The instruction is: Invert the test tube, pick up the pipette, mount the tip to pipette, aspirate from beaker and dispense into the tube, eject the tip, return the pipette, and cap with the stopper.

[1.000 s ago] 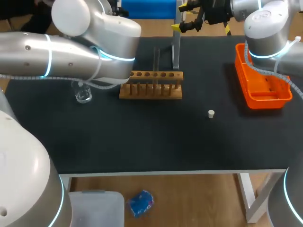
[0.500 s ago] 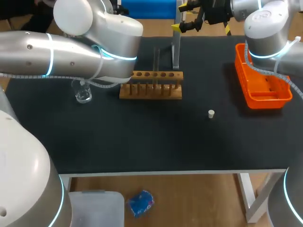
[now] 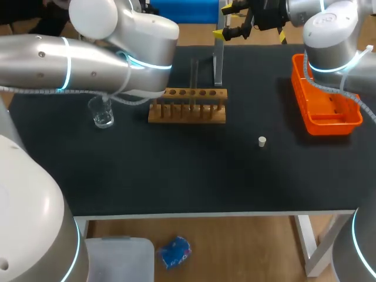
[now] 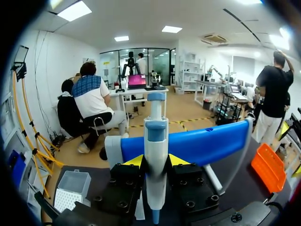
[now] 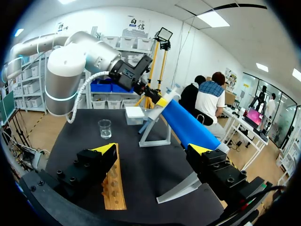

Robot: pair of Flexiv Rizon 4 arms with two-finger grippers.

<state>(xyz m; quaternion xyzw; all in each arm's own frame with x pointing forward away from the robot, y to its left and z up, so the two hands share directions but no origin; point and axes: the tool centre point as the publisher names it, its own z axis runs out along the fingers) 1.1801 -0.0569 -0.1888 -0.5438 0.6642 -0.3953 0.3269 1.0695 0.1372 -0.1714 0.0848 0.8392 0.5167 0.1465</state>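
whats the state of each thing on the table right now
left gripper: shut on the pipette
pipette: upright, gripped
right gripper: open, empty
test tube: standing in the rack
stopper: loose on the table
beaker: upright

The table's [image 3: 176, 176] front half lies open, carrying only 1 small white stopper [image 3: 262, 141]. Further back, the wooden test tube rack [image 3: 187, 106] blocks the middle and the orange basket [image 3: 332, 124] the right side, with 1 lane between them. The left arm [image 3: 88, 59], its pincer [image 4: 156, 162] clamped on the pipette [image 4: 155, 136], overhangs the beaker [image 3: 103, 114]. The right pincer [image 3: 223, 22], fingers spread, hangs over the grey stand [image 3: 218, 59].
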